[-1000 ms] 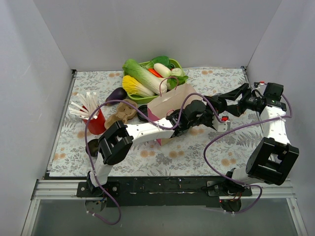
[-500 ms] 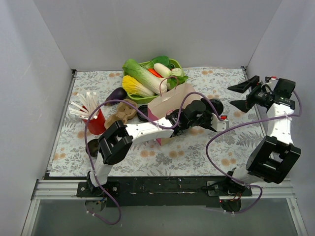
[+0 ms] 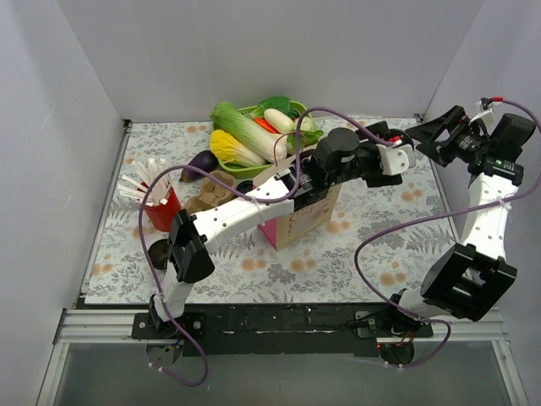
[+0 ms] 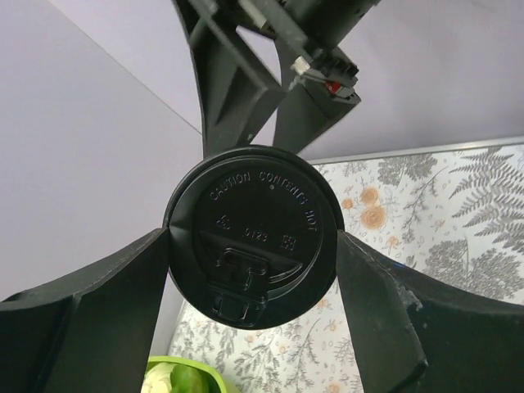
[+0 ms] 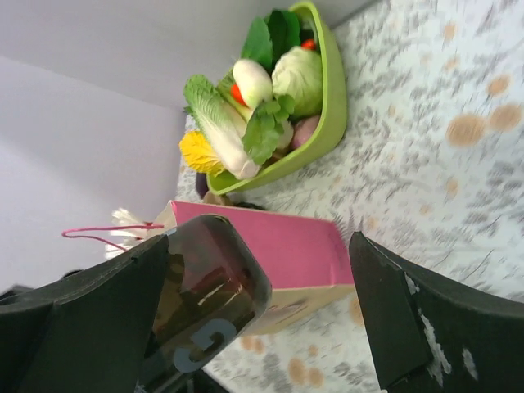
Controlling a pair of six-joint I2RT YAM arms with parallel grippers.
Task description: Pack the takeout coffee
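Observation:
The takeout coffee (image 4: 254,233) is a dark cup whose round black lid faces the left wrist camera. My left gripper (image 4: 254,270) is shut on it, a finger (image 4: 98,311) on each side of the lid. In the top view the left gripper (image 3: 382,142) holds the cup (image 3: 376,134) in the air, behind and to the right of the pink and tan paper bag (image 3: 297,211). My right gripper (image 3: 438,135) is open and empty, just right of the cup. Its fingers (image 4: 237,82) show behind the lid. The bag's pink outer side shows between the right fingers.
A green basket of vegetables (image 3: 254,127) stands at the back, also in the right wrist view (image 5: 323,123). A red cup of white straws (image 3: 161,207), a brown cardboard carrier (image 3: 211,193) and an eggplant (image 3: 199,162) lie left of the bag. Grey walls close three sides.
My left gripper has taken the coffee from my right gripper in the air and moved it up and toward the back. My right gripper has drawn back to the far right and risen.

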